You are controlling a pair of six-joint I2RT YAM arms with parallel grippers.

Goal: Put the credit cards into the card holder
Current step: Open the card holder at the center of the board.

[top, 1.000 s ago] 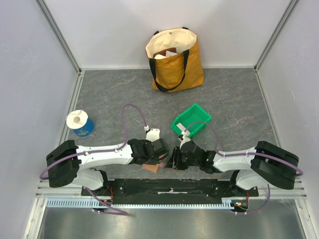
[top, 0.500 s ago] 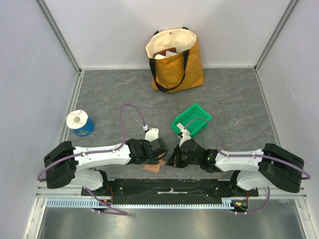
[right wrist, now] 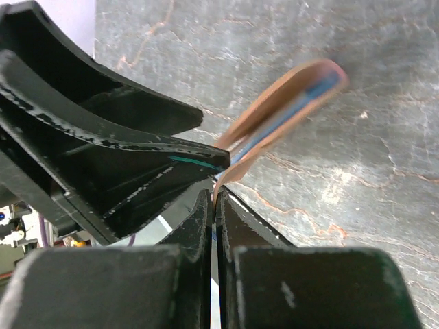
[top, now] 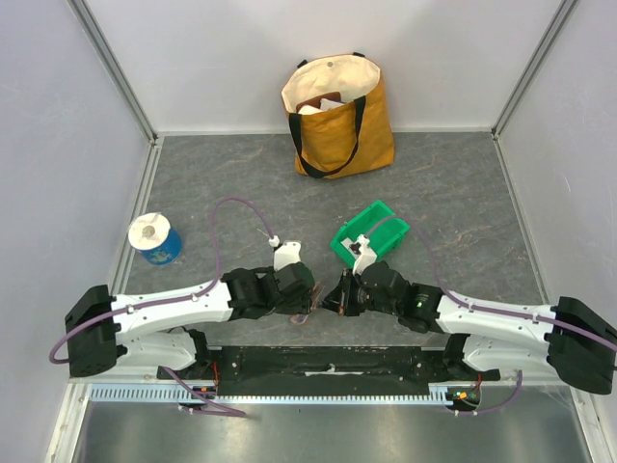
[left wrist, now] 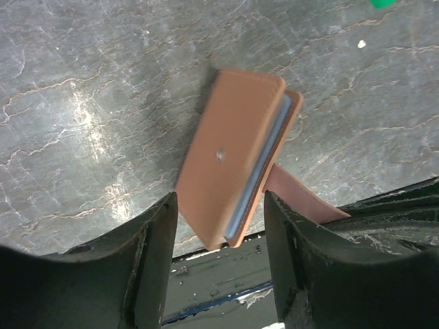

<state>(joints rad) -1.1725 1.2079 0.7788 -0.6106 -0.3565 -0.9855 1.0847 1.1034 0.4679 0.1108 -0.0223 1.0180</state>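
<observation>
The card holder [left wrist: 233,157], a folded terracotta-brown wallet with blue-grey lining at its edge, hangs tilted just above the grey table near the front edge. Its snap tab [left wrist: 296,199] runs off toward the right gripper. My right gripper [right wrist: 218,199] is shut on that tab, and the card holder [right wrist: 288,106] bows away from its fingertips. My left gripper [left wrist: 221,271] stands open, with the wallet's lower end between its fingers [left wrist: 156,260] and not touching them. In the top view the left gripper [top: 308,299] and right gripper [top: 330,301] nearly meet. The credit cards are hidden.
A green plastic bin [top: 371,234] sits just behind the right gripper. A yellow tote bag [top: 337,116] stands at the back wall. A blue and white roll [top: 154,238] is at the left. The black rail [top: 328,362] at the table's near edge lies right below the wallet.
My left gripper has opened and let go of the card holder. My right gripper has shut on its tab. Both grippers have moved a little away from the near edge.
</observation>
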